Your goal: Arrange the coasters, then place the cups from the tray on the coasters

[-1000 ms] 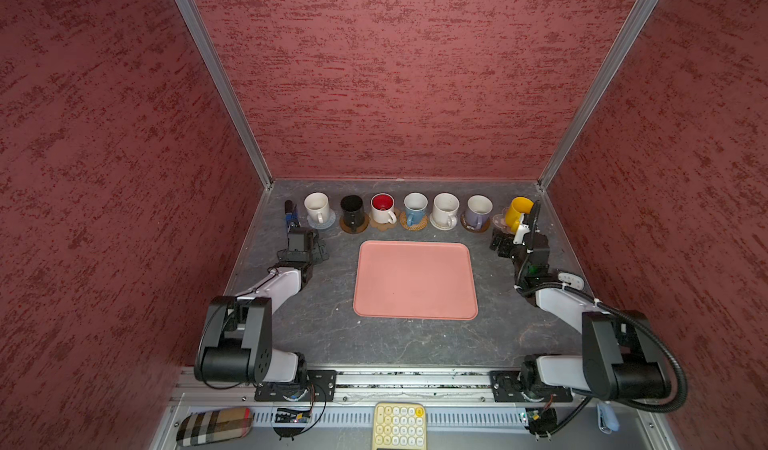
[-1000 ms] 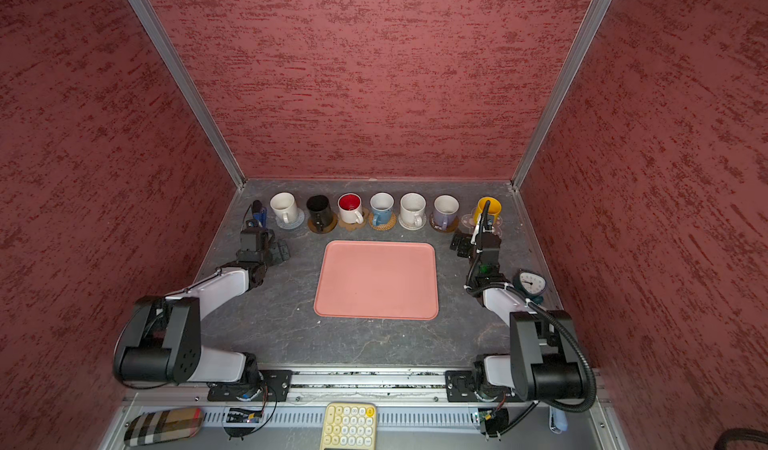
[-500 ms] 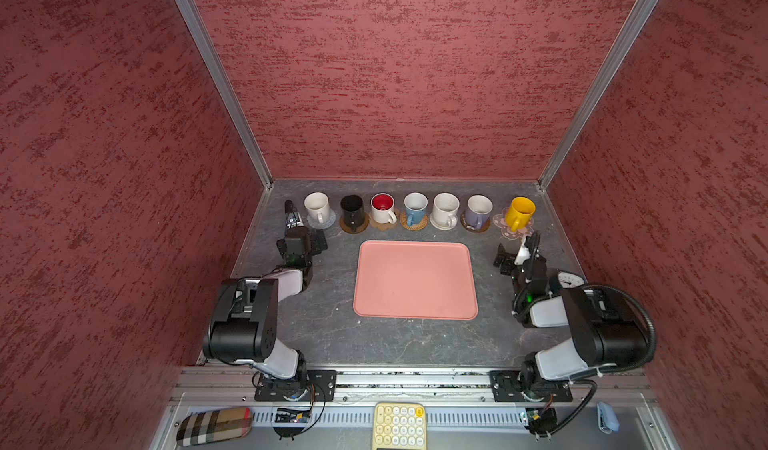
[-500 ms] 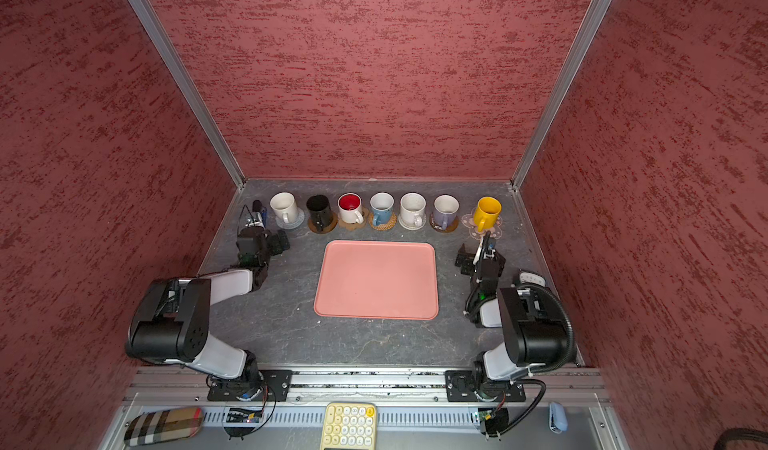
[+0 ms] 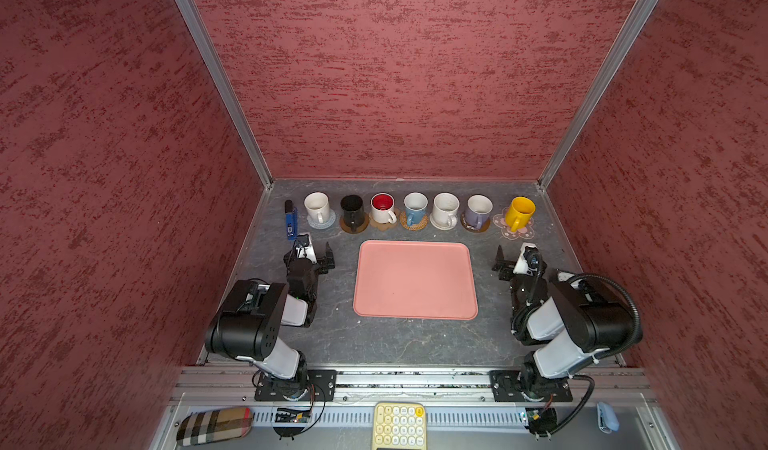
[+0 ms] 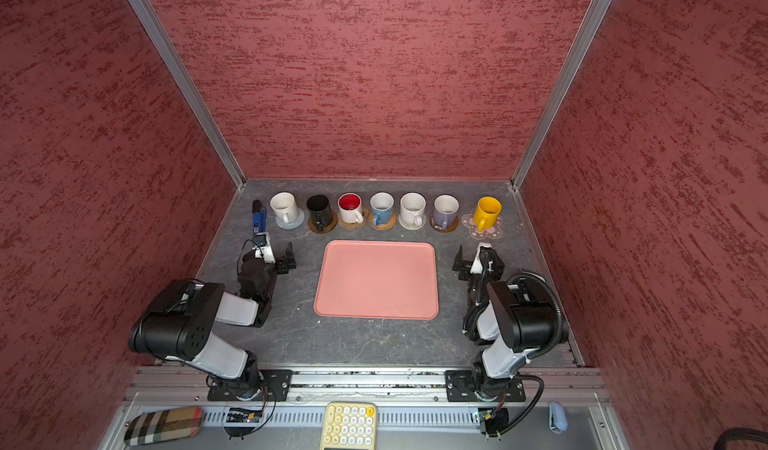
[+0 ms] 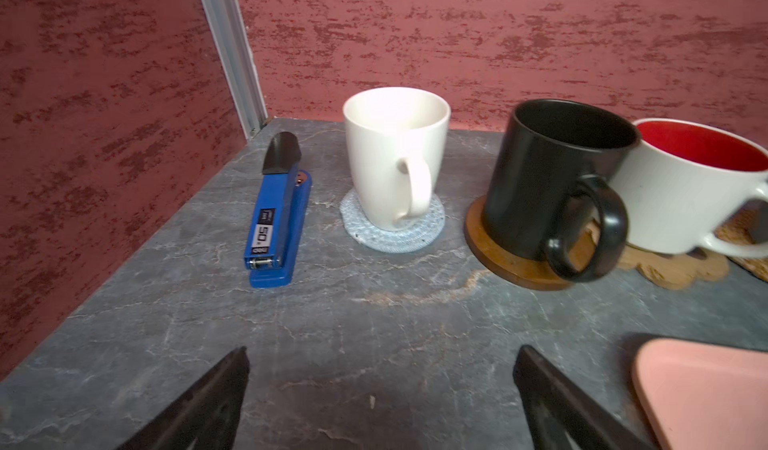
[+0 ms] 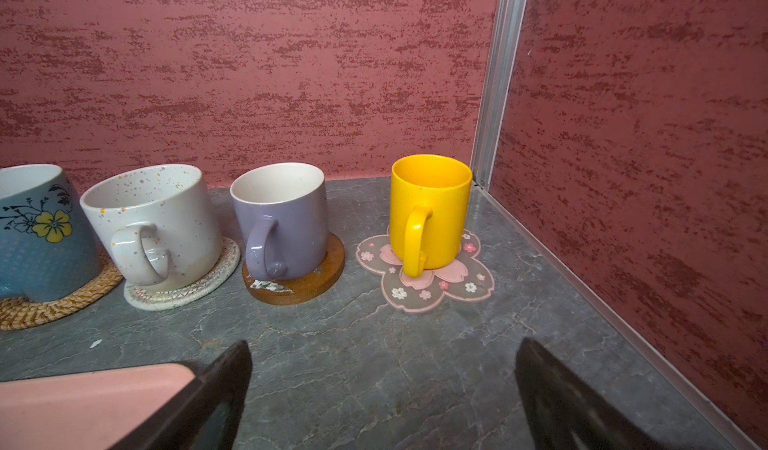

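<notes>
Left gripper spread wide, holding nothing; right gripper same, touching nothing.

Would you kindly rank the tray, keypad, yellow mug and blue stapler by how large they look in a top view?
1. tray
2. keypad, though nearer the camera and cut off
3. yellow mug and blue stapler: too alike to rank; stapler longer, mug broader

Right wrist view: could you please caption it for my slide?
Yellow handled mug upright on pink flower-shaped coaster, lavender mug on brown disc coaster alongside, right claw open.
</notes>
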You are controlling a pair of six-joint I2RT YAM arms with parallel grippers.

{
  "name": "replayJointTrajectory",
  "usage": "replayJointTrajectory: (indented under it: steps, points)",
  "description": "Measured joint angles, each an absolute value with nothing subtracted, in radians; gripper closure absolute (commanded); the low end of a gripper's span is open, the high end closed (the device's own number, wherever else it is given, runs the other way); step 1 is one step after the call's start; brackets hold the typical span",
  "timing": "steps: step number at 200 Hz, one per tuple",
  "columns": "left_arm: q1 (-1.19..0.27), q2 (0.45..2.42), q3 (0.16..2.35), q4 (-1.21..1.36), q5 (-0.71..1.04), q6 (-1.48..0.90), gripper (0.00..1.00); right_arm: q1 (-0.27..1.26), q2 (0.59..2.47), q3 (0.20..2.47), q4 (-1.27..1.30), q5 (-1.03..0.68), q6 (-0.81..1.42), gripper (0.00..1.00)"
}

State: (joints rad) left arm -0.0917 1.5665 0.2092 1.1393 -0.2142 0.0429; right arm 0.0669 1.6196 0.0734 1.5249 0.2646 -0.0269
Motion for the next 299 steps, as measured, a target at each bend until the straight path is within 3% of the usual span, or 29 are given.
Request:
replayJointTrajectory:
  steps: [60, 110, 299]
  points:
    - [0.03, 1.547, 0.381, 0.979, -0.072, 0.015, 0.0, 0.039, 1.581, 0.223, 1.349, 0.272, -0.005, 0.01]
    - [0.027, 1.542, 0.381, 0.915, -0.025, 0.008, 0.0, -0.014, 1.567, 0.272, 1.207, 0.239, 0.035, 0.01]
    - [0.027, 1.542, 0.38, 0.896, -0.023, 0.007, 0.01, -0.014, 1.567, 0.272, 1.171, 0.228, 0.045, 0.01]
